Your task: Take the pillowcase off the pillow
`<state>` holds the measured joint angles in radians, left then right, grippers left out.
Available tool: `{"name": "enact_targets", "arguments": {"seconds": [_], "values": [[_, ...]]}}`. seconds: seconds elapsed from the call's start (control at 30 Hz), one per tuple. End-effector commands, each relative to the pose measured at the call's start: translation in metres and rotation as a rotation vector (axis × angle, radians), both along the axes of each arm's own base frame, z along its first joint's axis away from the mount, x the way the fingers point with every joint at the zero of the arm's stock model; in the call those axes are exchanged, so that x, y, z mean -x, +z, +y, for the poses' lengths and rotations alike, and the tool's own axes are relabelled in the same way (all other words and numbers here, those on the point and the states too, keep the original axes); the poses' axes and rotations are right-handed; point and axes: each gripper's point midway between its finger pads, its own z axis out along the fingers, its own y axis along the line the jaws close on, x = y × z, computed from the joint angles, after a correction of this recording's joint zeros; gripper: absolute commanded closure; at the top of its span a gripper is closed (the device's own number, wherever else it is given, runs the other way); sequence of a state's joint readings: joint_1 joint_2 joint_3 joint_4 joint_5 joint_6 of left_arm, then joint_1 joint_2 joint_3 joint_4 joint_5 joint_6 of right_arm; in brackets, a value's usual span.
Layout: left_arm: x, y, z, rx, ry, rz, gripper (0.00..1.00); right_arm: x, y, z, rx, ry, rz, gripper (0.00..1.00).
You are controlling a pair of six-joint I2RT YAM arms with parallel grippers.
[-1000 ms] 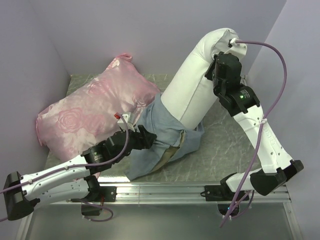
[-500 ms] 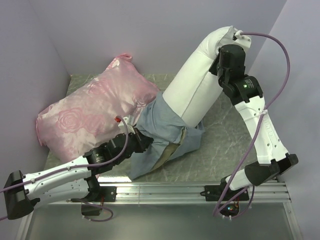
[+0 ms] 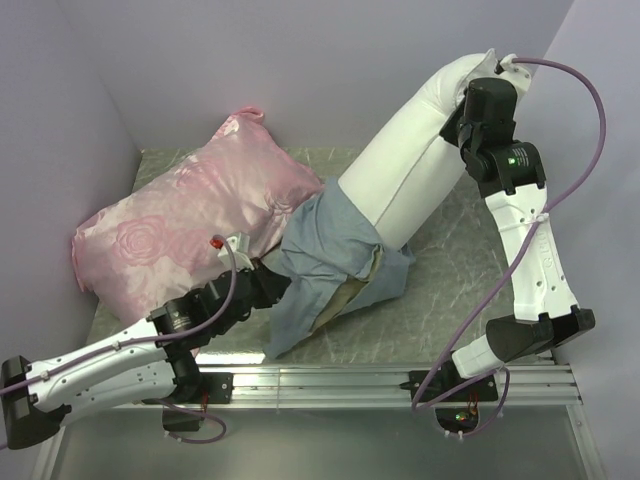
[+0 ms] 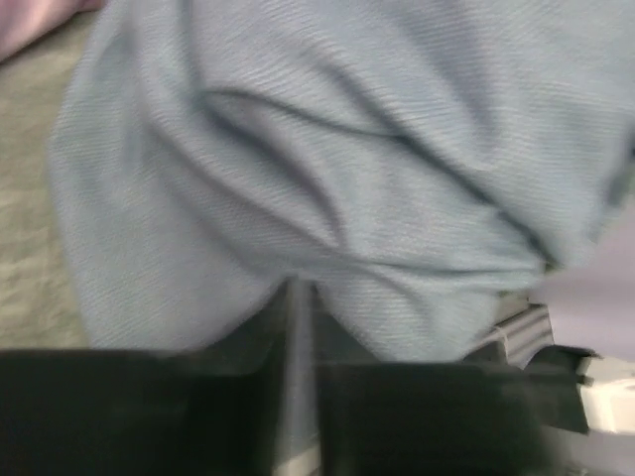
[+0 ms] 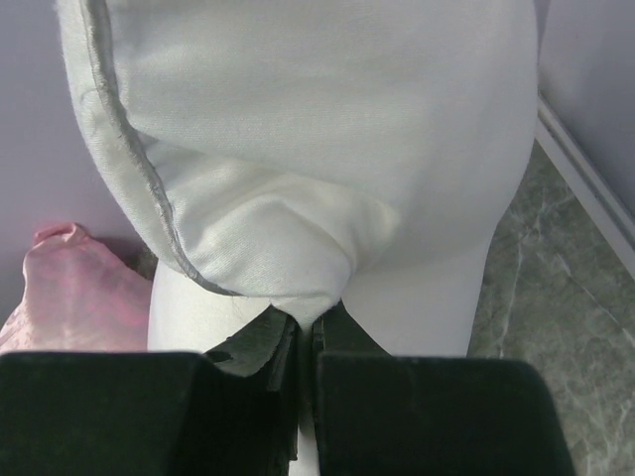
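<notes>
Since a second ago, my left gripper [image 4: 301,297] has closed and drawn back toward the near left, and my right gripper [image 5: 306,322] has pulled the pillow [image 3: 400,175] further right. Nearest me, the left one is nearly shut just off the pillowcase [image 3: 330,265], which is bunching around the pillow's lower end on the table [image 3: 450,290], with tan lining showing at its mouth. The pink pillow [image 3: 180,225] is lying just beside it on the left. Further back, the pillow is leaning up to the right, mostly bare, and my right gripper is clamping shut on its top corner.
</notes>
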<state>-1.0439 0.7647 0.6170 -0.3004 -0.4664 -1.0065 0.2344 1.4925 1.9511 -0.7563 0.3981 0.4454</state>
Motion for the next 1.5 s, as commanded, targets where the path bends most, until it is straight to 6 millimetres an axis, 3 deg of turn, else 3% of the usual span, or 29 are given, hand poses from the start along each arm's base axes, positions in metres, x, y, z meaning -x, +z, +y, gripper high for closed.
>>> {"name": "enact_targets", "arguments": {"seconds": [0.0, 0.03, 0.07, 0.13, 0.37, 0.47, 0.57, 0.7, 0.8, 0.83, 0.9, 1.03, 1.07, 1.13, 1.17, 1.2, 1.3, 1.33, 1.47], "values": [[0.008, 0.040, -0.018, 0.136, -0.113, -0.113, 0.68, 0.009, 0.054, 0.000, -0.074, 0.008, -0.171, 1.00], [0.019, 0.047, -0.028, 0.157, -0.213, -0.153, 0.51, 0.008, 0.051, 0.002, -0.078, 0.017, -0.166, 1.00], [0.021, 0.066, -0.035, 0.226, -0.242, -0.213, 0.37, 0.008, 0.051, 0.002, -0.080, 0.020, -0.167, 1.00], [0.022, 0.067, -0.043, 0.177, -0.287, -0.221, 0.33, 0.008, 0.048, 0.002, -0.080, 0.022, -0.163, 1.00], [0.021, 0.029, -0.078, -0.038, -0.309, -0.122, 0.31, 0.011, 0.052, 0.002, -0.081, 0.027, -0.172, 1.00], [0.020, 0.007, -0.074, -0.109, -0.260, -0.049, 0.39, 0.010, 0.053, 0.003, -0.075, 0.031, -0.167, 1.00], [0.028, 0.000, -0.066, -0.106, -0.232, -0.015, 0.70, 0.010, 0.053, 0.001, -0.066, 0.023, -0.162, 1.00], [0.038, -0.021, -0.045, -0.104, -0.189, 0.044, 0.96, 0.009, 0.057, -0.005, -0.062, 0.006, -0.168, 1.00], [0.041, -0.027, -0.027, -0.096, -0.145, 0.075, 1.00, 0.004, 0.060, -0.014, -0.082, -0.014, -0.166, 1.00], [0.040, -0.028, -0.021, -0.089, -0.113, 0.082, 0.99, 0.006, 0.072, -0.017, -0.090, -0.021, -0.189, 1.00], [0.041, -0.023, -0.004, -0.083, -0.068, 0.089, 0.99, -0.001, 0.071, -0.025, -0.095, -0.037, -0.172, 1.00], [0.037, 0.015, 0.033, -0.015, 0.041, 0.048, 1.00, -0.001, 0.096, -0.045, -0.114, -0.085, -0.227, 1.00], [0.034, 0.037, 0.049, 0.037, 0.092, 0.011, 1.00, -0.004, 0.094, -0.056, -0.115, -0.112, -0.221, 1.00], [0.035, 0.047, 0.073, 0.035, 0.142, -0.001, 0.99, -0.004, 0.101, -0.064, -0.135, -0.130, -0.245, 1.00], [0.036, 0.068, 0.085, 0.095, 0.161, -0.026, 0.99, -0.003, 0.104, -0.069, -0.147, -0.136, -0.255, 1.00], [0.034, 0.070, 0.101, 0.080, 0.209, -0.039, 1.00, -0.003, 0.107, -0.073, -0.165, -0.145, -0.274, 1.00], [0.033, 0.107, 0.127, 0.136, 0.264, -0.101, 1.00, 0.001, 0.108, -0.092, -0.190, -0.188, -0.301, 1.00], [0.033, 0.111, 0.136, 0.117, 0.282, -0.108, 1.00, 0.001, 0.106, -0.094, -0.194, -0.191, -0.299, 1.00], [0.032, 0.157, 0.171, 0.151, 0.366, -0.169, 1.00, -0.004, 0.104, -0.094, -0.210, -0.178, -0.298, 1.00]]}}
